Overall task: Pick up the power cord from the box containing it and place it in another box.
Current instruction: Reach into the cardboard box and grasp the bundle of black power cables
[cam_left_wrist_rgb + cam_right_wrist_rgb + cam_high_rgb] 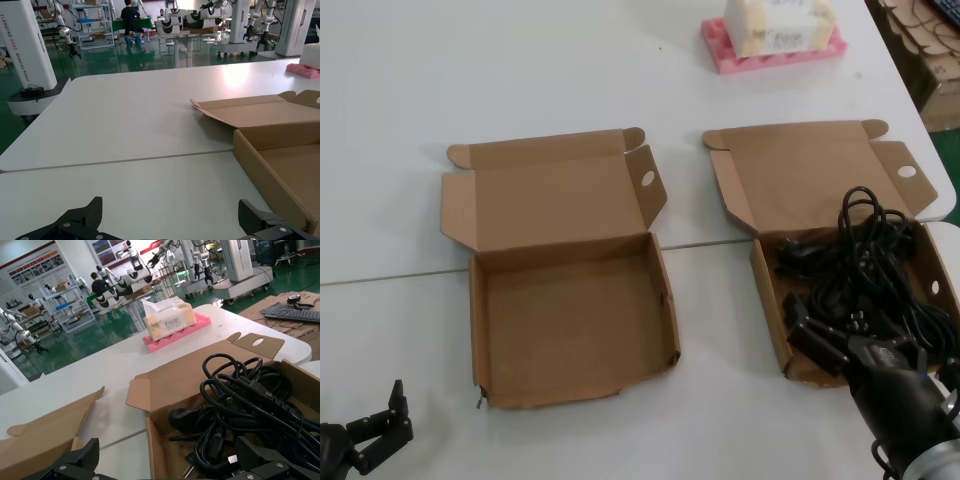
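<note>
The right brown box (767, 300) has round holes in its side wall and holds black power cord (865, 260) in tangled loops with plugs. I cannot make out a single hank. The wider left box (570, 320), with a ragged front wall, has a bare floor. My right gripper (838, 345) is open over the right box's front near corner. In the right wrist view (167, 452) one finger hangs over the table and the other over the cord (240, 400). My left gripper (380, 420) is open and empty, well above the table in front of the left box (280, 155).
A pink foam block carrying a tissue pack (772, 35) stands at the back. The table edge runs close to the right of the cord box. Flat cardboard pieces (925, 40) and a keyboard (295, 314) lie beyond that edge. A seam crosses the table.
</note>
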Controlling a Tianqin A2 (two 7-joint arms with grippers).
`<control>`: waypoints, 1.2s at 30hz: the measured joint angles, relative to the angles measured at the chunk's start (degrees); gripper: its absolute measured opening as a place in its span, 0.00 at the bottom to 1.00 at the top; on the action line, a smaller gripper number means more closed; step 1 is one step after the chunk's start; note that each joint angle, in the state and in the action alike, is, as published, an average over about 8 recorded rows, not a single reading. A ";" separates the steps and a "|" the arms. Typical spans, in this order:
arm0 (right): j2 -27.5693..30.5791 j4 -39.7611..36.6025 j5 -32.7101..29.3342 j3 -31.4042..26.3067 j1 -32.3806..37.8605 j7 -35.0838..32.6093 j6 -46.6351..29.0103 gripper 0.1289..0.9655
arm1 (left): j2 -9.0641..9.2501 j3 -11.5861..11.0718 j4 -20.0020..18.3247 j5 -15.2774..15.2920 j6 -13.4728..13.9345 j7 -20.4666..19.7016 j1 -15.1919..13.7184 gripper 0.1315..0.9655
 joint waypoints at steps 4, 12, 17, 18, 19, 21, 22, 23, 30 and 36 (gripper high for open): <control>0.00 0.00 0.00 0.00 0.00 0.00 0.00 1.00 | 0.00 0.00 0.00 0.00 0.00 0.00 0.00 1.00; -0.01 0.05 0.00 0.05 -0.01 0.00 -0.08 1.00 | 0.00 0.00 0.00 0.00 0.00 0.00 0.00 1.00; 0.38 1.47 0.16 1.22 -0.04 0.00 -1.63 1.00 | 0.00 0.00 0.00 0.00 0.00 0.00 0.00 1.00; 0.68 1.97 0.25 1.73 0.05 0.00 -2.11 1.00 | 0.00 0.00 0.00 0.00 0.00 0.00 0.00 1.00; 1.03 2.50 0.38 2.33 0.18 0.00 -2.66 1.00 | 0.00 0.00 0.00 0.00 0.00 0.00 0.00 1.00; 1.96 3.37 0.80 4.00 0.76 0.00 -4.00 1.00 | 0.00 0.00 0.00 0.00 0.00 0.00 0.00 0.99; 2.50 3.63 1.08 5.05 1.22 0.00 -4.79 1.00 | 0.00 0.00 0.00 0.00 0.00 0.00 0.00 0.99; 3.08 3.75 1.38 6.20 1.79 0.00 -5.64 1.00 | 0.00 0.00 0.00 0.00 0.00 0.00 0.00 0.99; 8.84 0.94 4.42 14.84 6.30 0.00 -15.68 1.00 | 0.00 0.00 0.00 0.00 0.00 0.00 0.00 0.92; 16.48 -8.63 6.68 16.15 9.27 0.00 -31.07 1.00 | 0.00 0.00 0.00 0.00 0.00 0.00 0.00 0.83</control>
